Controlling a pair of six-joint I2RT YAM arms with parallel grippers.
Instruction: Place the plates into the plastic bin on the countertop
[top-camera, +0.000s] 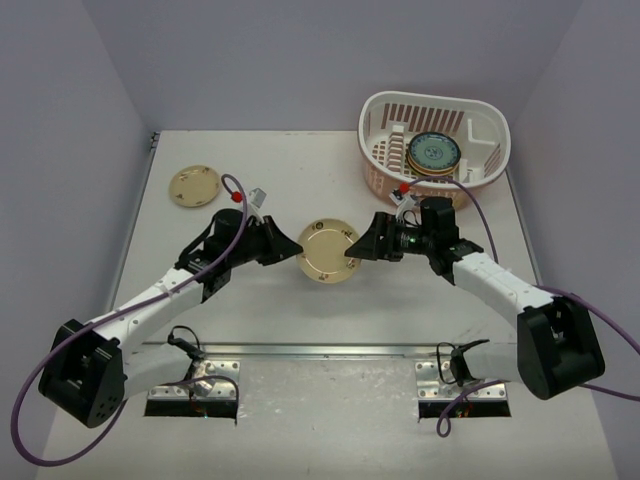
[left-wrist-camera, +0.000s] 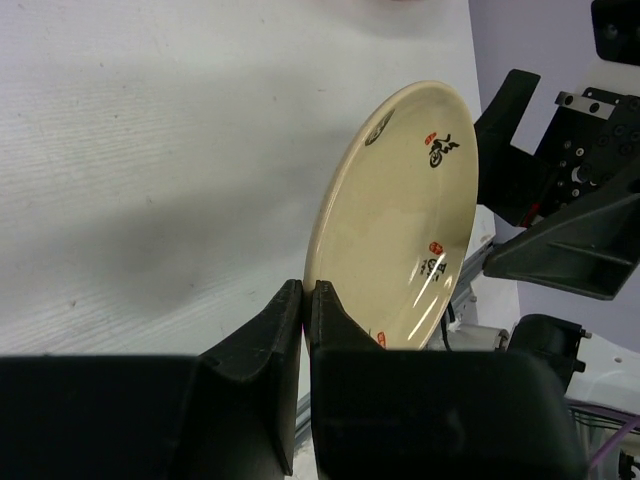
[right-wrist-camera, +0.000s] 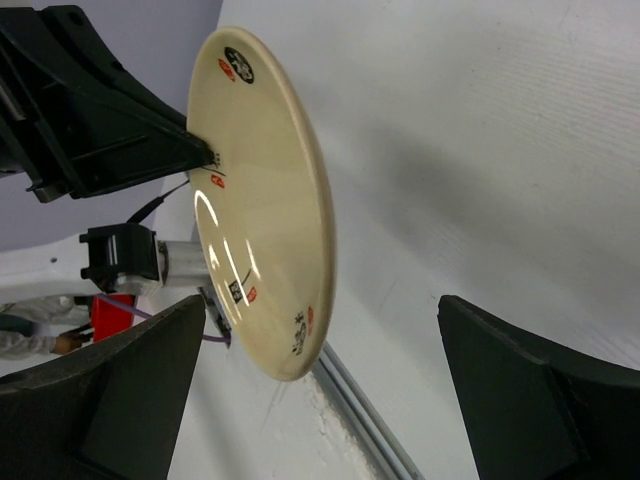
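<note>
My left gripper (top-camera: 297, 250) is shut on the left rim of a cream plate (top-camera: 330, 251) with small dark and red marks, held above the countertop (top-camera: 300, 180) at its middle. The plate also shows in the left wrist view (left-wrist-camera: 400, 220) and in the right wrist view (right-wrist-camera: 262, 200). My right gripper (top-camera: 354, 250) is open, its fingers (right-wrist-camera: 520, 390) spread on either side of the plate's right rim without touching it. The plastic bin (top-camera: 480, 125) stands at the back right with a stack of plates topped by a blue patterned one (top-camera: 433, 152). Another cream plate (top-camera: 195, 186) lies at the back left.
The metal front edge (top-camera: 320, 349) of the countertop runs between the arm bases. Purple cables (top-camera: 480, 205) trail from both wrists. Grey walls close in the back and sides.
</note>
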